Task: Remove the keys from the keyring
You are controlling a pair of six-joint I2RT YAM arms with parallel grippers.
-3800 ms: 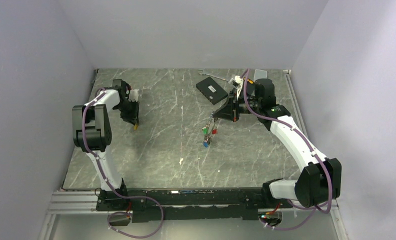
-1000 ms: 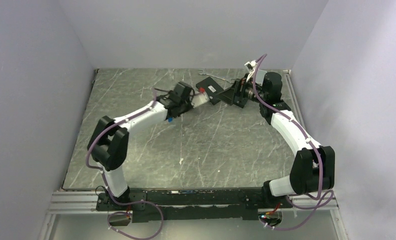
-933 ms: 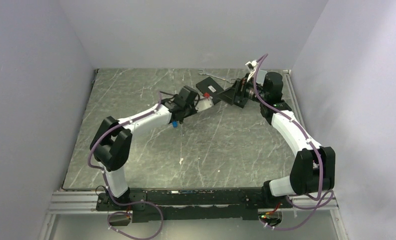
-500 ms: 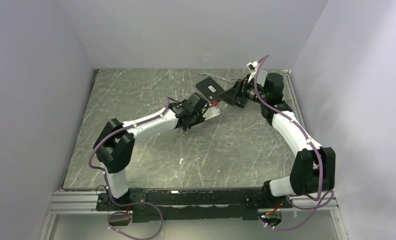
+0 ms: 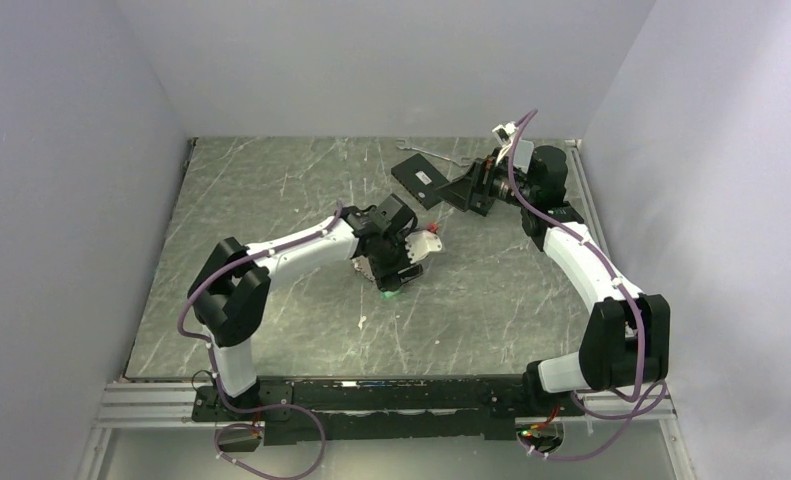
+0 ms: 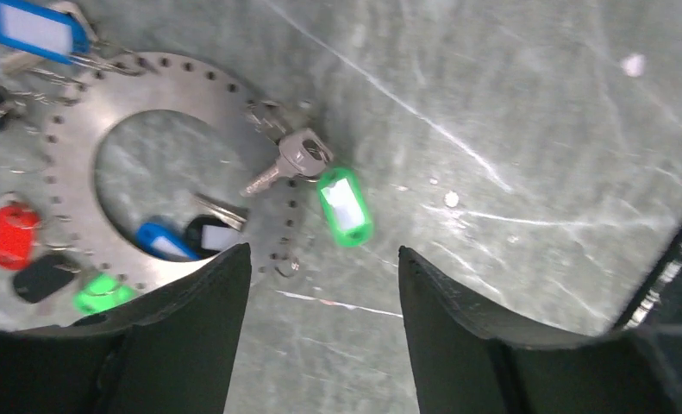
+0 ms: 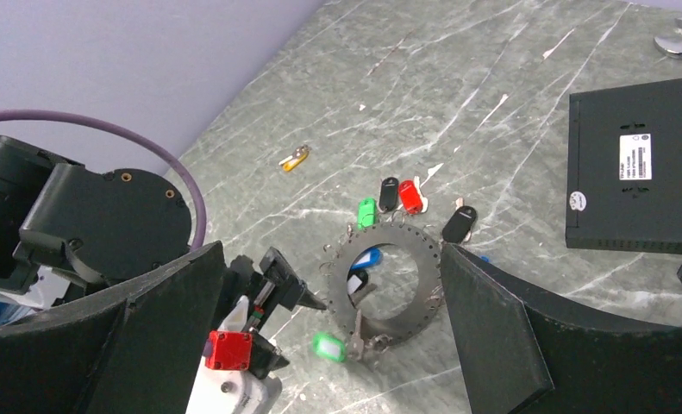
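Above the keyring [image 6: 208, 95], a stiff perforated band lying flat with the keys [image 6: 344, 205] round its rim, the half-open left gripper [image 6: 320, 259] hangs empty, the wide-open right gripper [image 7: 333, 259] likewise farther off; the light keys probably pinch best by their plastic tags.

The keyring [image 6: 182, 86], a flat perforated steel ring, lies flat at scene centre; keys [image 6: 290, 162] with coloured tags sit around its rim.

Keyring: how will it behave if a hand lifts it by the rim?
The keyring looks like a flat perforated metal plate, so it is probably stiff and hefty. The keys hang from small loops, so they would likely dangle and swing. It lies flat on the table, so its thin edge may be hard to catch.
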